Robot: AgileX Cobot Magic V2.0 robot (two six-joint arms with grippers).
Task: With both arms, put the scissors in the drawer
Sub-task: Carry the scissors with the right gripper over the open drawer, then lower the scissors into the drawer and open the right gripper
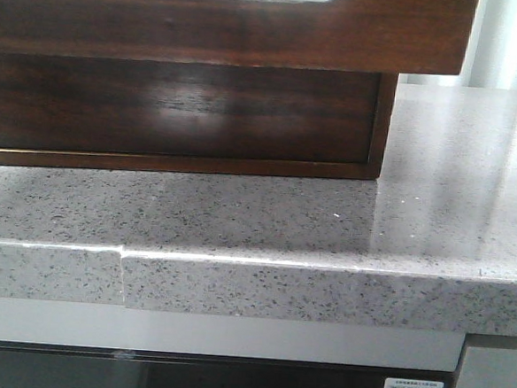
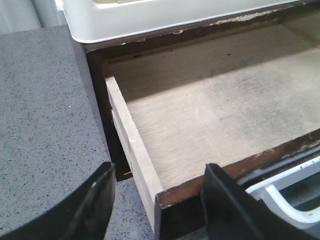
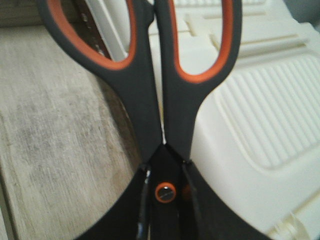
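Observation:
The drawer (image 1: 252,25) has a glossy dark-brown front with a long pale opening along its top edge. It stands pulled out over the counter. The left wrist view shows its bare pale wooden bottom (image 2: 215,115). My left gripper (image 2: 157,200) is open, its two fingers either side of the drawer's front corner. My right gripper (image 3: 165,192) is shut on the scissors (image 3: 150,100) at their pivot. Their grey and orange handles point away from it, above the drawer's bottom (image 3: 55,130). Neither gripper shows in the front view.
A grey speckled countertop (image 1: 327,225) runs under the drawer, with a dark wooden cabinet face (image 1: 176,108) below the drawer front. A cream ribbed plastic object (image 3: 260,125) lies beside the scissors. A white rim (image 2: 150,17) sits above the drawer's back.

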